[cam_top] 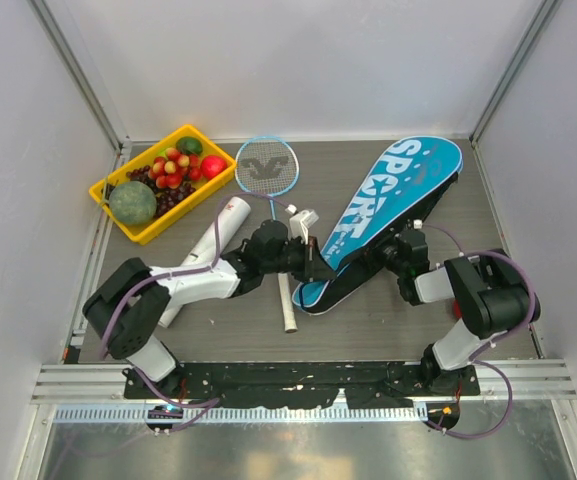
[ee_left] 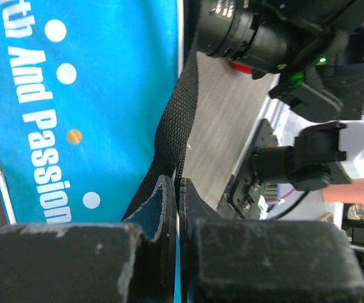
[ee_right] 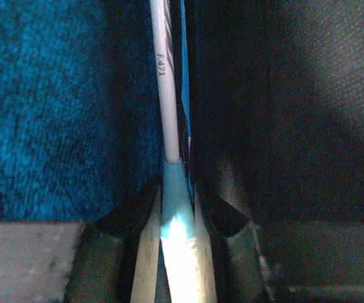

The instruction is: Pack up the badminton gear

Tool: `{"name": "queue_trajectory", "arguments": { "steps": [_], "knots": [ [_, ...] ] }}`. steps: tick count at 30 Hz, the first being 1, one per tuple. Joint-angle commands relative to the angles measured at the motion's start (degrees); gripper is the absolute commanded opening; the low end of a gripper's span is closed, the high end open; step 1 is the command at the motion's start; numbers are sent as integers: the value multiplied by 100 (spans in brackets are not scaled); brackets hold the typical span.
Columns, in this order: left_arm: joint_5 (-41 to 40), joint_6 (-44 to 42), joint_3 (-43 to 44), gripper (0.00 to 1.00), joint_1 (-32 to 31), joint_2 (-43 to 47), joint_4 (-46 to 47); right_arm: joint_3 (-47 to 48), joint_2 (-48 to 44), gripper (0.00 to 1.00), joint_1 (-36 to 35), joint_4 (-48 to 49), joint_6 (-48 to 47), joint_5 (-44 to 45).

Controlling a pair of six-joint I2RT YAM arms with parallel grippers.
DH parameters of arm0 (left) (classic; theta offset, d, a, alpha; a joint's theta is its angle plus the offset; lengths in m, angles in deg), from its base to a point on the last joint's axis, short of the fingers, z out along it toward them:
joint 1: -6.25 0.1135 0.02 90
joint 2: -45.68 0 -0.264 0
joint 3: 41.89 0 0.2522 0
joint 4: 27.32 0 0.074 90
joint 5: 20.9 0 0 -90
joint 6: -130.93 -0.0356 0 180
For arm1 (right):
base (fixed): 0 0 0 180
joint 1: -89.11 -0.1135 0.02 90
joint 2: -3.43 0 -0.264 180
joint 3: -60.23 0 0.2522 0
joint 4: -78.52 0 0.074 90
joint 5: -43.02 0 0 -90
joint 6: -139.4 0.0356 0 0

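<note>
Centre-right on the tabletop (cam_top: 368, 335), bag (cam_top: 398, 190) looks part-loaded: right end effector (ee_right: 176, 202) clamps first racket (ee_right: 163, 76) inside, left end effector (ee_left: 177, 196) pinches bag edge (second racket (cam_top: 265, 165), tube (cam_top: 223, 225) not yet packed).

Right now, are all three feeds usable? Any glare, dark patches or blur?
Top external: even light, sharp, soft shadows only, bag print legible. Left wrist: bag lettering crisp, own fingers soft, far right washed out. Right wrist: dim, blue cast, right half nearly black, glare on the racket near its handle, shaft marking readable.
</note>
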Motion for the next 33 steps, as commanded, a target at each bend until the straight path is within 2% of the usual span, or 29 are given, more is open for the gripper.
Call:
{"name": "queue_trajectory", "arguments": {
  "steps": [1,4,10,13,16,19,24,26,30,33],
  "knots": [
    [59,-81,168,0,-174,-331,66,696,326,23,118,274,71,331],
    [-178,-161,335,0,-244,-630,-137,706,126,39,197,-61,-156,189],
    [-599,-258,704,0,-499,-1053,-444,1724,-491,57,372,-3249,-1693,242],
    [-1091,-258,740,0,-490,-1027,-637,2303,-491,61,417,-4715,-2423,268],
    [-1557,-372,898,0,-490,-913,-1076,2411,-570,61,452,-5597,-2794,460],
    [-1918,-416,1038,0,-490,-886,-1401,2297,-746,61,478,-6039,-3093,1005],
    [-1928,-399,1214,1,-508,-886,-1543,2305,-1202,55,522,-6723,-3436,1444],
    [-1910,-372,1232,14,-516,-869,-1569,2367,-1509,52,531,-6952,-3524,1673],
    [-2085,-486,1381,39,-516,-615,-1963,2455,-2055,52,522,-7409,-3682,1885],
    [-2733,-785,1574,45,-525,-333,-2578,2341,-2406,56,531,-7507,-3744,2078]
  ]
}}
